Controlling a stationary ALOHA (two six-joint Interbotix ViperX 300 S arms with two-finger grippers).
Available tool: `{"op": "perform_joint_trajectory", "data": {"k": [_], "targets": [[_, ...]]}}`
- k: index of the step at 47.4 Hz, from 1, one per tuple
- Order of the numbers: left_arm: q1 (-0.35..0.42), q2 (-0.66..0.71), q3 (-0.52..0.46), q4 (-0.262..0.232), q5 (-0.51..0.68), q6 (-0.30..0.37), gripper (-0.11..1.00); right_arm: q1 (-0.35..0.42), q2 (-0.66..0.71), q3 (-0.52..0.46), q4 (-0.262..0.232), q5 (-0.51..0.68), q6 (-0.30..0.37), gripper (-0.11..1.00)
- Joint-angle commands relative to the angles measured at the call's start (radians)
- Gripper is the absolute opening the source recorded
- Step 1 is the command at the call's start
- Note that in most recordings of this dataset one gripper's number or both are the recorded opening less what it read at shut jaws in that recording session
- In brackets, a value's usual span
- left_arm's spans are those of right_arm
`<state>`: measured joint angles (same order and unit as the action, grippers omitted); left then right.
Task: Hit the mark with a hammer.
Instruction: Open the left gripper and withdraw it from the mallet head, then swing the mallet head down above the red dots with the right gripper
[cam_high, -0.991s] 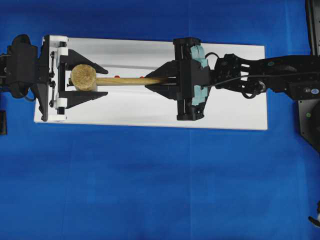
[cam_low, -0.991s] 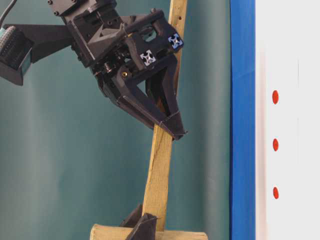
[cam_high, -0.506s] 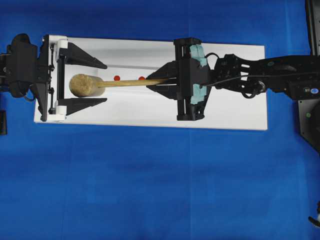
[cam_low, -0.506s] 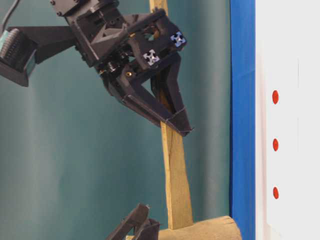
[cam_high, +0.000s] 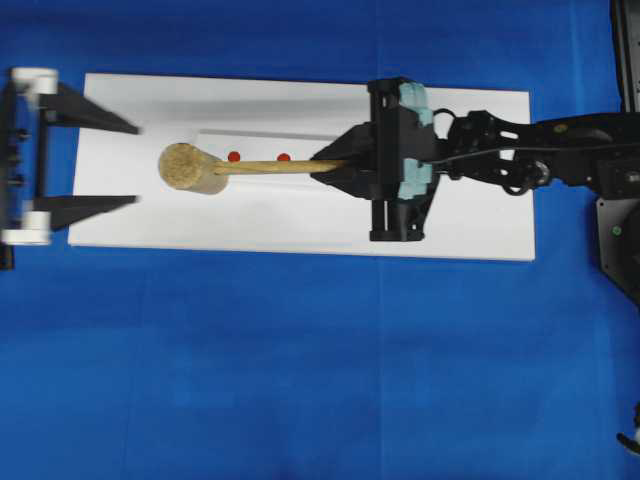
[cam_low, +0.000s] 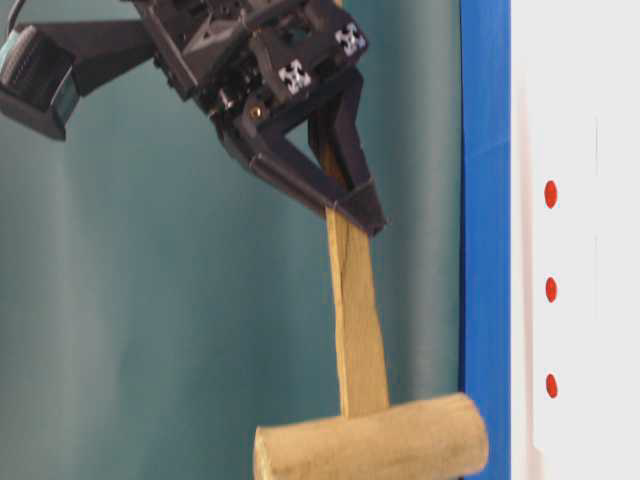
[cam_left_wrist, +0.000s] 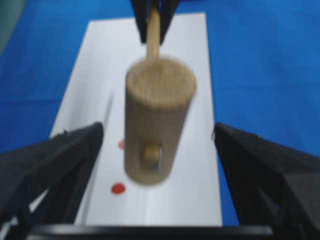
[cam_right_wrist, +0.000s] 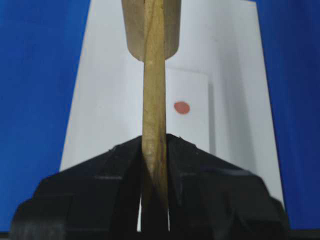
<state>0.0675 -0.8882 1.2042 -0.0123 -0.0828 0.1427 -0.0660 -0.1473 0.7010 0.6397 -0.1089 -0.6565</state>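
Observation:
The hammer is a light wooden mallet held above the white board. My right gripper is shut partway along its slim handle. In the table-level view the thick head hangs below the right gripper, with one end close to the board. Red marks lie beside the handle, and three red marks show at table level. My left gripper stands wide open at the board's left end, clear of the head.
Blue cloth surrounds the board on all sides. A thin raised strip runs along the board just behind the marks. The right arm reaches in over the board's right end.
My left gripper opened, let go of the hammer head and drew back to the left. My right gripper shifted right with the hammer, and the head swung closer to the board.

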Motion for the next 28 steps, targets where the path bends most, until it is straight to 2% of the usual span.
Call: {"op": "perform_joint_trajectory", "data": {"k": [1,7,11,28], "targets": [[0.002,-0.112,0.012,-0.002,0.084,-0.003,0.88,0.000,-0.046,-0.002,0.012,-0.008,0.002,0.03],[0.002,-0.255,0.031,-0.002,0.219,-0.003,0.88,0.000,-0.055,0.011,0.023,-0.006,0.002,0.03],[0.002,-0.299,0.034,-0.002,0.267,-0.003,0.88,0.002,-0.055,0.011,0.026,-0.006,0.002,0.03],[0.000,-0.293,0.048,-0.002,0.281,-0.005,0.88,-0.012,-0.049,0.017,0.026,-0.052,-0.005,0.03]]}}
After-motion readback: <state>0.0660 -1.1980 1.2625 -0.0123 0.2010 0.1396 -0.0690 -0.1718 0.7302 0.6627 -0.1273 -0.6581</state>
